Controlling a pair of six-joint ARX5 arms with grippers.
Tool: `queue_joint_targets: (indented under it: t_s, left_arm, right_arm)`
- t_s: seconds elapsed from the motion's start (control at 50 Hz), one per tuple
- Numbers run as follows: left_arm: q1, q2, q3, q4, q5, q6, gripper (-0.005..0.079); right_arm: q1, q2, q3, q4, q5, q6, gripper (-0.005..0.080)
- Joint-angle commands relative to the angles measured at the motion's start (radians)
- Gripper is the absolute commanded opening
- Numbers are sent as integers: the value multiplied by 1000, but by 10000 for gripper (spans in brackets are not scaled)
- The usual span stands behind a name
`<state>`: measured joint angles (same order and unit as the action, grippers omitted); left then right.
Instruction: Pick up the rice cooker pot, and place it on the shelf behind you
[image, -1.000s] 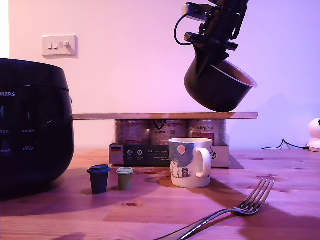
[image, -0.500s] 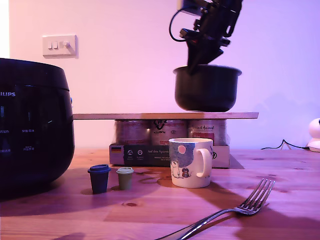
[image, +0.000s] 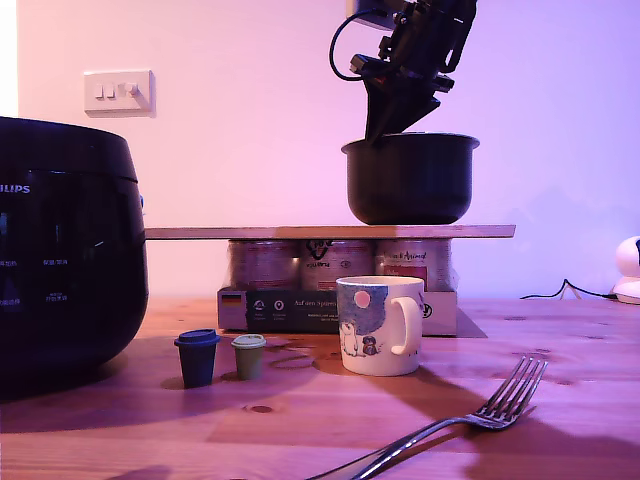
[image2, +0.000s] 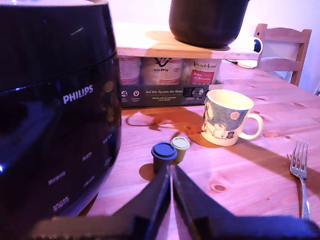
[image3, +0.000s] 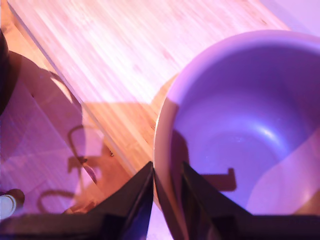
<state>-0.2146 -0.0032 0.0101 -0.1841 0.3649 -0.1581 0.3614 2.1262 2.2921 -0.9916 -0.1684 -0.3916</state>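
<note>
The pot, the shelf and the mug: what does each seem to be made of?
The pot: probably metal with a dark matte coating; thin flared rim, smooth inside with soft highlights in the second wrist view. The shelf: pale wood, a thin plank with straight grain and no gloss. The mug: likely glazed ceramic, cream and glossy with a printed picture.

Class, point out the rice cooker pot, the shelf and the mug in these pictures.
rice cooker pot (image: 411, 180), exterior view, on its dark outer wall.
shelf (image: 250, 232), exterior view, on the plank's front edge.
mug (image: 372, 325), exterior view, on its printed side.
</note>
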Motion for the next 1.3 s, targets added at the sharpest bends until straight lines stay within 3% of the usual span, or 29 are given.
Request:
queue_joint_targets:
  t_s: [0.0,0.48,0.56,0.62,0.98,1.28]
  left_arm:
    - [-3,-10,-31,-29,0,1,-19]
    - [-3,-10,-31,-29,0,1,-19]
    - [-3,-10,-31,-29,0,1,-19]
    - [-3,-10,-31,-29,0,1,-19]
    - [-3,-10,-31,-29,0,1,-19]
    - [-3,-10,-31,-29,0,1,-19]
  right_arm:
    - [1,-18,50,8,3,11,148]
    - [3,-18,231,-64,5,84,134]
    - [3,-18,263,-87,16,111,74]
    - [3,-18,285,-105,26,135,-19]
    - [3,-52,335,-133,153,238,-11]
    - [3,-85,335,-158,176,262,-11]
